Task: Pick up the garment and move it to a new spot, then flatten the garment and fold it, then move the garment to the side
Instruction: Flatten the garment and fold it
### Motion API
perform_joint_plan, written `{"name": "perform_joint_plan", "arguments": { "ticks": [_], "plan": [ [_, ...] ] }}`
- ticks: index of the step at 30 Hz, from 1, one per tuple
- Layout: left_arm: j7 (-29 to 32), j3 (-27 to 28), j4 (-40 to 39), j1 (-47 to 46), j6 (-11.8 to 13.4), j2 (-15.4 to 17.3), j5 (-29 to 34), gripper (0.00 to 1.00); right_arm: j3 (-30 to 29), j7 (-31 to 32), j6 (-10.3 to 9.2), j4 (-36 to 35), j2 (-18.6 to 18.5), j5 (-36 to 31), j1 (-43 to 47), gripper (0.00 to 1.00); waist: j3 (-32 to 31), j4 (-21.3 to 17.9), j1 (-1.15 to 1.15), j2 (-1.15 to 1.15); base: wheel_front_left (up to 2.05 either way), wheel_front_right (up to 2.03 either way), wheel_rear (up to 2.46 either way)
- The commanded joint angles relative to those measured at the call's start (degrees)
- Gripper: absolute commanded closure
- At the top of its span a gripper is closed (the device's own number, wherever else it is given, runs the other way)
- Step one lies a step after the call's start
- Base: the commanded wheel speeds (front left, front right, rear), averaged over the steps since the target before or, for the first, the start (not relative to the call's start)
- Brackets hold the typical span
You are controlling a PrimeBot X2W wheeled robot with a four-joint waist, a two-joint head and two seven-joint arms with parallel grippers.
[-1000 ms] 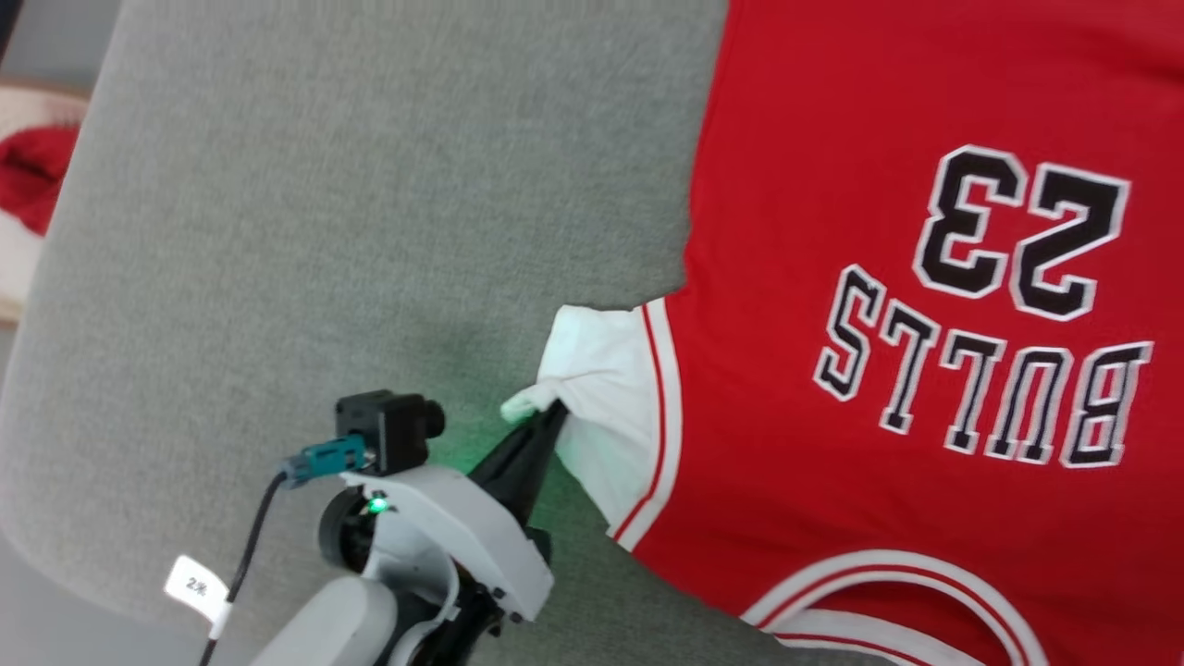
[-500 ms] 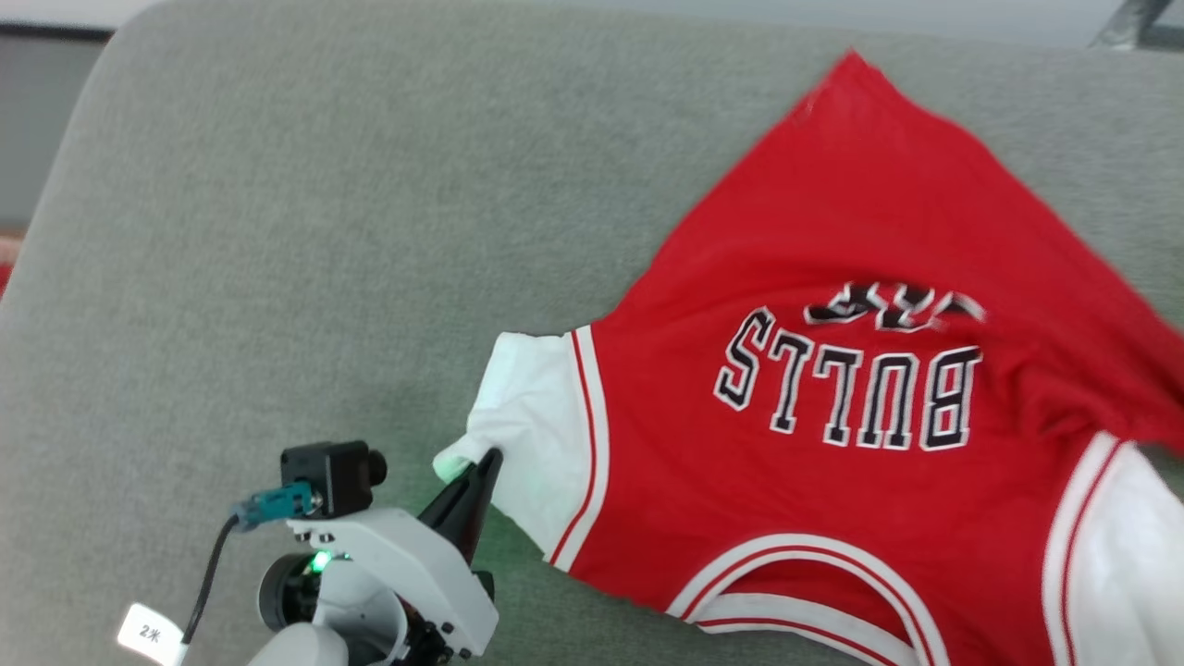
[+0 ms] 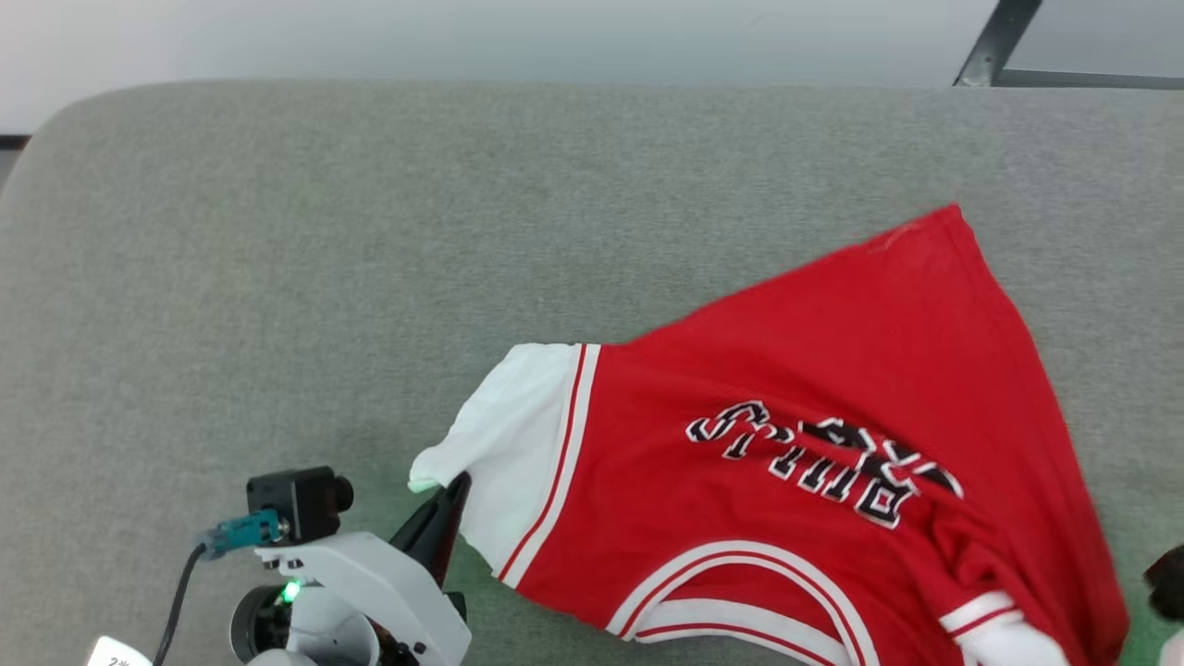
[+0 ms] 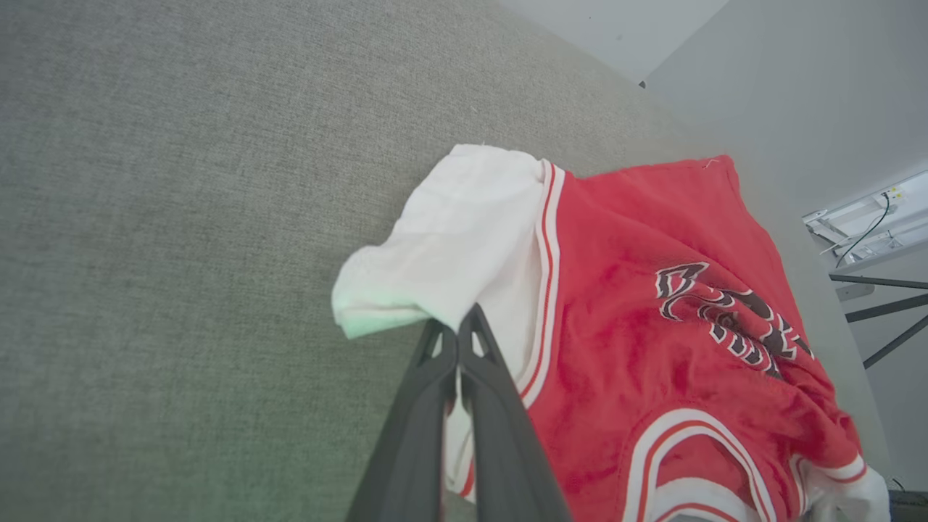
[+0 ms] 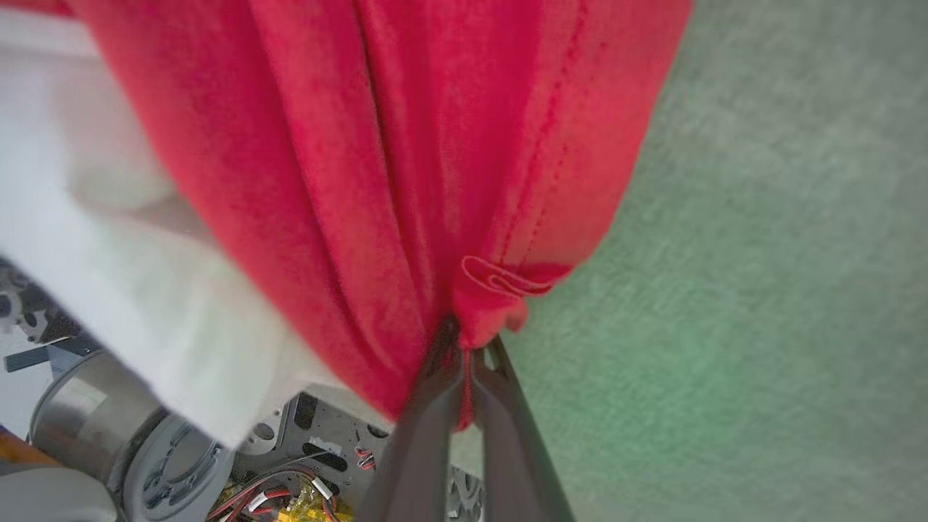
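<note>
The garment (image 3: 832, 370), a red jersey with white sleeves and a black print, lies rumpled on the grey table (image 3: 277, 277), its lettering bunched and its near part raised. My left gripper (image 3: 453, 490) is shut on the edge of the white sleeve (image 3: 509, 435) at the lower left. The left wrist view shows those fingers (image 4: 458, 333) pinched together on the sleeve (image 4: 449, 232). In the right wrist view my right gripper (image 5: 467, 348) is shut on a gathered fold of the garment's red cloth (image 5: 406, 145), which hangs over it above the table (image 5: 761, 290).
The grey table top stretches wide to the left and far side, ending at a rounded far-left corner (image 3: 55, 120). A dark metal strut (image 3: 994, 42) stands beyond the far edge at the right. Robot base hardware (image 5: 145, 449) shows under the hanging cloth.
The head view has tilted up, bringing the table's far edge in. Both grippers keep their hold; the garment has been drawn toward me, and its print has crumpled.
</note>
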Motion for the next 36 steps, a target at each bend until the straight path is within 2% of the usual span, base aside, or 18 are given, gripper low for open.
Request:
{"name": "perform_joint_plan", "arguments": {
  "ticks": [1,3,4,5,6,8,13,16,19,22,30,36],
  "plan": [
    [-0.34,0.24,-0.11,0.65,0.21,0.11,-0.35,1.0,0.01,1.26,0.02,-1.02,1.74,-1.55,2.73,1.0,-0.58,-0.98,0.0,0.0,0.0,0.0,0.0],
    [-0.3,0.29,-0.08,0.82,0.32,0.26,-0.35,1.0,-1.72,1.93,0.02,-2.81,3.06,-2.99,3.73,1.0,-0.86,-1.37,0.0,0.0,0.0,0.0,0.0],
    [-0.23,0.19,-0.07,0.94,0.29,0.25,-0.38,1.0,-3.06,1.83,0.02,-3.79,3.49,-4.37,3.93,0.89,-1.01,-1.45,0.0,0.0,0.0,0.0,0.0],
    [-0.18,0.08,-0.06,1.07,0.27,0.2,-0.44,1.0,-4.98,1.23,0.01,-4.58,4.07,-5.87,3.69,0.22,-1.15,-1.48,0.0,0.0,0.0,0.0,0.0],
    [-0.11,-0.09,-0.03,1.08,0.14,0.15,-0.45,1.0,-6.48,1.25,0.01,-5.63,4.25,-6.99,3.74,0.0,-1.3,-1.44,0.0,0.0,0.0,0.0,0.0],
    [-0.12,-0.28,-0.02,1.1,0.03,0.02,-0.4,1.0,-9.69,2.44,0.01,-8.78,4.52,-7.67,4.45,0.0,-1.69,-1.31,0.0,0.0,0.0,0.0,0.0],
    [-0.4,-0.74,-0.22,1.34,-0.13,-0.51,-0.41,1.0,-22.63,5.67,0.01,-15.8,3.02,-9.42,1.66,0.0,-2.26,-0.26,0.0,0.0,0.0,0.0,0.0],
    [-0.51,-1.19,-0.15,1.2,-0.46,-0.96,-0.44,1.0,-26.1,5.57,0.02,-16.89,3.29,-11.05,-3.62,0.0,-2.06,0.7,0.0,0.0,0.0,0.0,0.0],
    [-0.46,-1.58,0.22,0.16,-1.04,-1.46,-0.27,1.0,-23.65,4.42,0.01,-14.26,5.1,-12.68,-11.34,0.0,-1.44,1.83,0.0,0.0,0.0,0.0,0.0],
    [-0.22,-2.16,0.54,-1.11,-1.58,-2.04,0.03,1.0,-17.8,4.82,0.01,-9.55,6.77,-14.18,-19.43,0.0,-0.42,3.2,0.0,0.0,0.0,0.0,0.0],
    [-0.29,-3.03,0.98,-4.25,-2.4,-3.2,0.86,1.0,-6.47,3.49,-0.01,11.12,11.48,-18.23,-39.71,0.0,5.32,6.76,0.0,0.0,0.0,0.0,0.0],
    [-0.69,-3.58,2.22,-6.54,-3.38,-4.42,1.31,1.0,0.13,1.92,0.0,23.82,12.21,-18.27,-46.99,0.0,8.02,8.98,0.0,0.0,0.0,0.0,0.0]
  ]
}}
